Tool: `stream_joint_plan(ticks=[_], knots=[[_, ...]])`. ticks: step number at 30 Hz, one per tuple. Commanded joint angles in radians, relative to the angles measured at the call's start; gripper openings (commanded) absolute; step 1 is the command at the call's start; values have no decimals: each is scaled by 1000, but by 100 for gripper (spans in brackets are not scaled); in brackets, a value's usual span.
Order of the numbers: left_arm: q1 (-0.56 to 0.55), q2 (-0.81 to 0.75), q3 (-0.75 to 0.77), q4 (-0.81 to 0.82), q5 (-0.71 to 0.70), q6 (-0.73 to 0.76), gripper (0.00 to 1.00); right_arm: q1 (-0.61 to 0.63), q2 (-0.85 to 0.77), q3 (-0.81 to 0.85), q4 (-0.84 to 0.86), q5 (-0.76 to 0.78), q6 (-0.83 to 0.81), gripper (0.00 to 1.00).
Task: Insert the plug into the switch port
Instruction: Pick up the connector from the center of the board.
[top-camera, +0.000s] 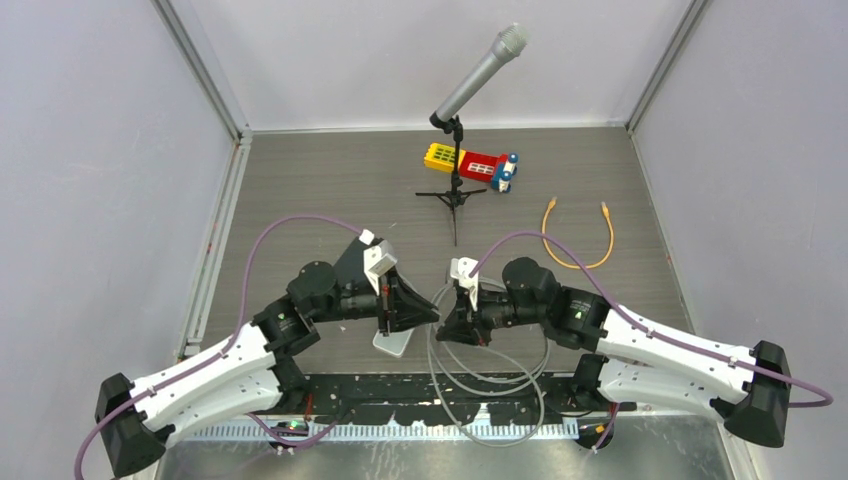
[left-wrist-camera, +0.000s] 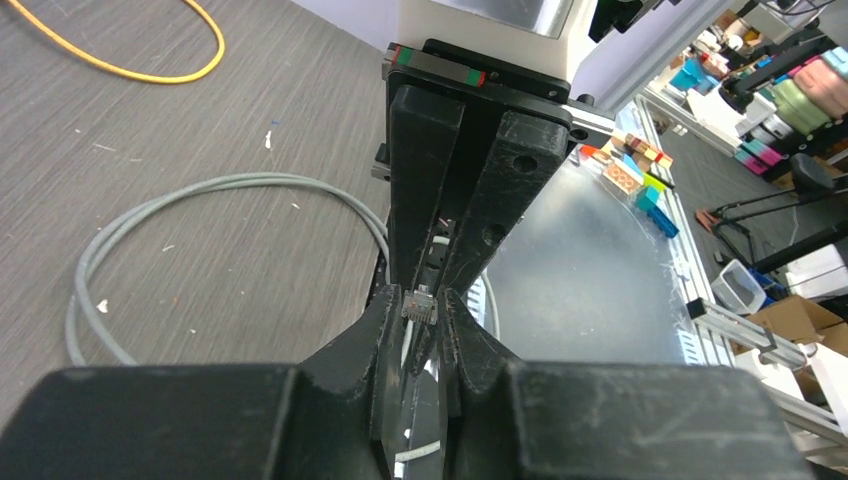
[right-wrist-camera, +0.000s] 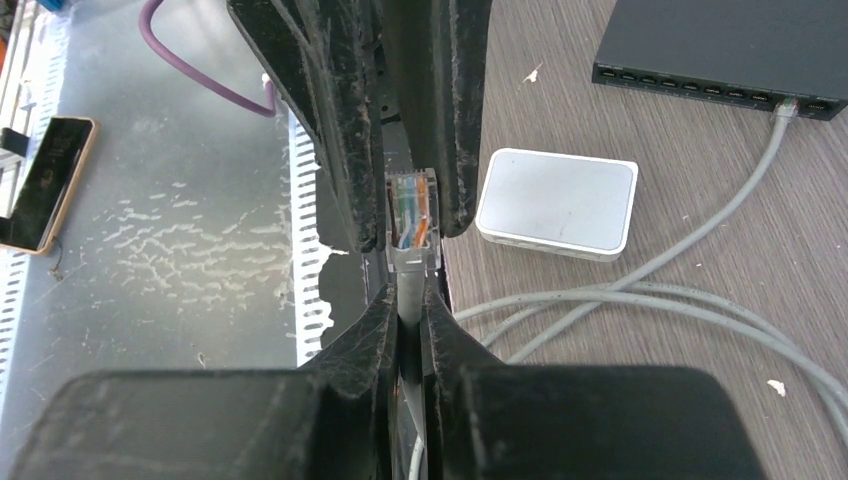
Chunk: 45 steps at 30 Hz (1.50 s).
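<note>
Where the two arms meet over the near part of the table (top-camera: 300, 180), the left gripper (left-wrist-camera: 420, 312) is pressed together on the clear plug (right-wrist-camera: 412, 210), with a finger against each side. The right gripper (right-wrist-camera: 408, 308) pinches the grey cable (right-wrist-camera: 409, 282) just behind that plug. The black switch (right-wrist-camera: 720, 40) lies beyond a white box (right-wrist-camera: 557, 200), apart from the plug, and a grey lead (right-wrist-camera: 775, 125) sits in one of its ports.

A lab: white-walled test booth (top-camera: 100, 150), microphone (top-camera: 480, 75) on a tripod (top-camera: 455, 196), cluttered benches (left-wrist-camera: 770, 90) beyond.
</note>
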<state>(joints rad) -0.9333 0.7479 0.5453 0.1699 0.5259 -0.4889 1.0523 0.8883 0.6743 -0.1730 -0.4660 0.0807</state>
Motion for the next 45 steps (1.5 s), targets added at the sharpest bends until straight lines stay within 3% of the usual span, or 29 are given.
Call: stream_joint_plan(ticks=[1,4,10,11,12,13,16,19,27,36,41,45], knots=[[-1,17,29,75,56,-5,8,6,-13,2,46,-14,27,1],[-1,21,32,78,58,-9,0,5,-12,2,44,-15,27,1],[-1,8,24,85,63,-17,0,6,-26,-1,32,18,27,3],[-1,5,23,85,59,-18,0,6,-35,-7,35,40,30,11],[-1,1,20,83,51,-19,0,6,-46,-19,49,59,36,28],[-1,-4,16,84,44,-22,0,6,-61,-36,71,78,43,38],[-1,-26,4,96,16,-31,0,6,-120,-105,161,111,61,49],[-1,-47,-20,135,-15,-57,0,6,-190,-223,363,145,113,55],[-1,-80,-101,290,-108,-158,0,6,-238,-447,896,212,186,55],[-1,-143,-185,381,-204,-229,0,5,-178,-442,1033,208,182,47],[-1,-158,-184,385,-192,-231,0,6,-128,-446,1074,211,184,46],[-1,-149,-180,396,-174,-232,0,5,-102,-446,1116,214,187,40]])
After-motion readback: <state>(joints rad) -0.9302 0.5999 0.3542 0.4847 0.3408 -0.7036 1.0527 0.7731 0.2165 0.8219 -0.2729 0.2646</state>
